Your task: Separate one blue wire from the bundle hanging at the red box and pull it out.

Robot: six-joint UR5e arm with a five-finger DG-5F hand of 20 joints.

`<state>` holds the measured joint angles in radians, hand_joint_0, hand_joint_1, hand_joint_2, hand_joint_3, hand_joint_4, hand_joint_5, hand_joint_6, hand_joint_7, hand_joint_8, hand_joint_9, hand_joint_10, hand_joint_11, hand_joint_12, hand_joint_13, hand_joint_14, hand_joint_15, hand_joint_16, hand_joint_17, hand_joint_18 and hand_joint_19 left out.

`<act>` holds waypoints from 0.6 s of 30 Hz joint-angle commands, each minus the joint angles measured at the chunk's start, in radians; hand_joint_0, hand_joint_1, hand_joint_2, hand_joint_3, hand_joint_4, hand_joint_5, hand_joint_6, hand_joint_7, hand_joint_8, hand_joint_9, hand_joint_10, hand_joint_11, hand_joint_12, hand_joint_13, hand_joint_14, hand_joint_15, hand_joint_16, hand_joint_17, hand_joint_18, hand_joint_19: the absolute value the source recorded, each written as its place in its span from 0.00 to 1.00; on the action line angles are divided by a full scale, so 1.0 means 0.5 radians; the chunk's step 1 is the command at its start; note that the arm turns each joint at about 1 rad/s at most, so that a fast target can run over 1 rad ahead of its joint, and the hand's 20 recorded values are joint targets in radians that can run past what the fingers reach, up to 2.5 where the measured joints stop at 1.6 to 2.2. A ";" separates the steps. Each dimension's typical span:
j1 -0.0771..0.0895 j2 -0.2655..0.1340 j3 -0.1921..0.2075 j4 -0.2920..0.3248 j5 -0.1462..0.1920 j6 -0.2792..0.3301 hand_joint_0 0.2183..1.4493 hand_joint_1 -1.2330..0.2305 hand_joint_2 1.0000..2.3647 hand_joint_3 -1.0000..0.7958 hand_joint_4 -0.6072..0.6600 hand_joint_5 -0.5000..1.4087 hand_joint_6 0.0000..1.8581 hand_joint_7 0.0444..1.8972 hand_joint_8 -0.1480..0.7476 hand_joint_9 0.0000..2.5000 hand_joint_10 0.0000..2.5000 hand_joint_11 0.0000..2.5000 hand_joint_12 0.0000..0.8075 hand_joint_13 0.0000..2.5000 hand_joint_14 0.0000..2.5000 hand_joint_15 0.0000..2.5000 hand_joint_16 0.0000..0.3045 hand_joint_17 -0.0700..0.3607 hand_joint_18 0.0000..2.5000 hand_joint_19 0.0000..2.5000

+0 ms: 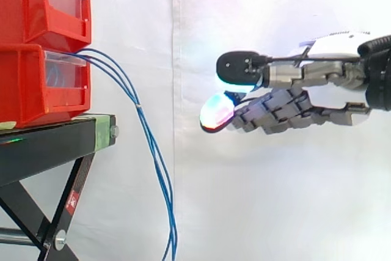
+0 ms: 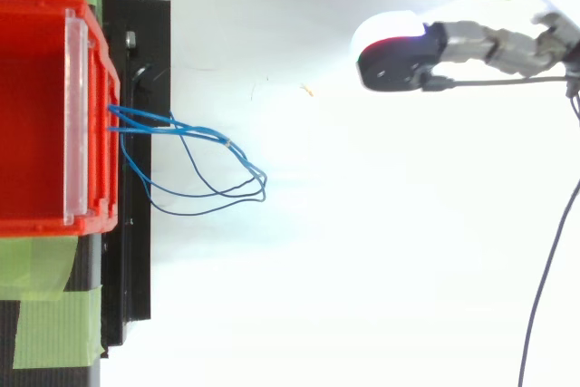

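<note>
a: how far along is this?

b: barely begun, i'd say. the blue wires (image 1: 151, 145) hang as one bundle from the gap between the two red bins at the upper left. they trail down to the bottom edge, left of centre, and no strand is drawn apart from the rest.

a: and the hand?

b: the hand (image 1: 293, 109) is at the right of the frame, well apart from the bundle. its fingers are stretched toward the wires, relaxed, grasping nothing. reaching in, singling out a wire and pulling are all left to do.

a: counts?

b: one hand. two bins, the upper red bin (image 1: 36, 4) stacked on the lower red bin (image 1: 30, 84). one black stand (image 1: 49, 142) beneath. at least three wire strands, but i cannot tell the exact number.
</note>
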<state>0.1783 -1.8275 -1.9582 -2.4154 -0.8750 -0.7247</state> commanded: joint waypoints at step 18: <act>0.045 -0.263 0.008 0.572 -0.419 -0.361 0.22 0.45 0.00 0.28 0.73 0.17 0.27 0.41 0.49 0.20 0.00 0.05 0.44 0.11 0.00 0.06 0.19 0.47 0.02 0.06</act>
<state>0.1955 -1.9562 -1.9558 -2.1596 -1.0691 -0.8839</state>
